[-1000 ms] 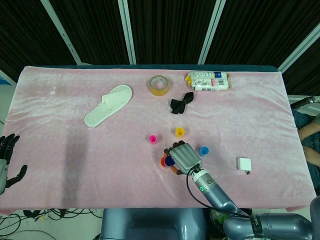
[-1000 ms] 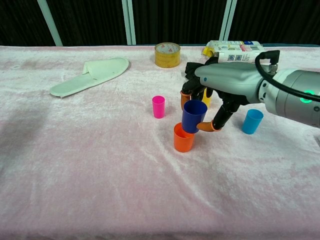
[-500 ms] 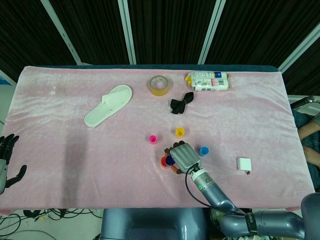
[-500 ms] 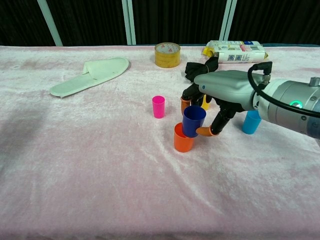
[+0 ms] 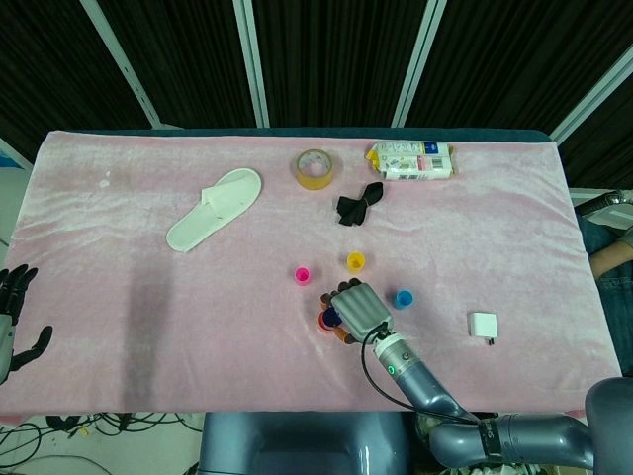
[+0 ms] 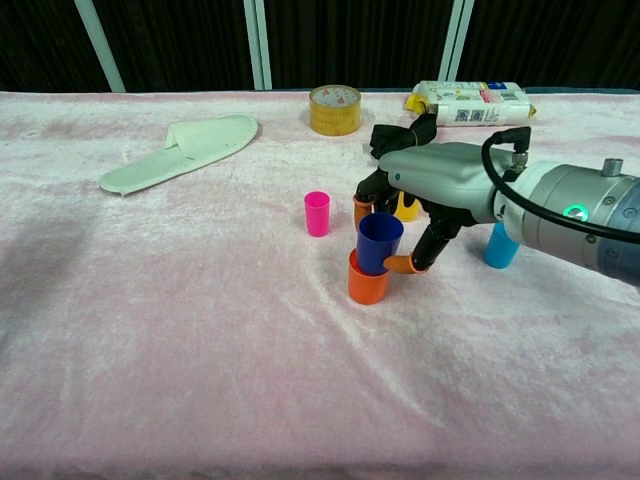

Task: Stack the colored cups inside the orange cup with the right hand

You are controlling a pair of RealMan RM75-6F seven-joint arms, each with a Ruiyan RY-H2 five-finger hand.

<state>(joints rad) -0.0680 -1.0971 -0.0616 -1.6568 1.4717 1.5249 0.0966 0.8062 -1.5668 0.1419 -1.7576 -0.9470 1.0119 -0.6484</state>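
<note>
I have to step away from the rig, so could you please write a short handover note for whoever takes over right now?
Right hand: holds the dark blue cup, its base already in the mouth of the orange cup.
Left hand: over the table's left edge, open, holding nothing.
Loose on the cloth: pink cup, yellow cup, light blue cup.
Done: none released yet.
Left: seat and release the blue, then nest the other three.

The whole pink table point(image 5: 119, 257) was seen from high overhead in the head view, looking steeply down. It was viewed low and close from the front edge in the chest view. The tape roll point(image 5: 315, 167), slipper point(image 6: 180, 150) and cups were shared.
</note>
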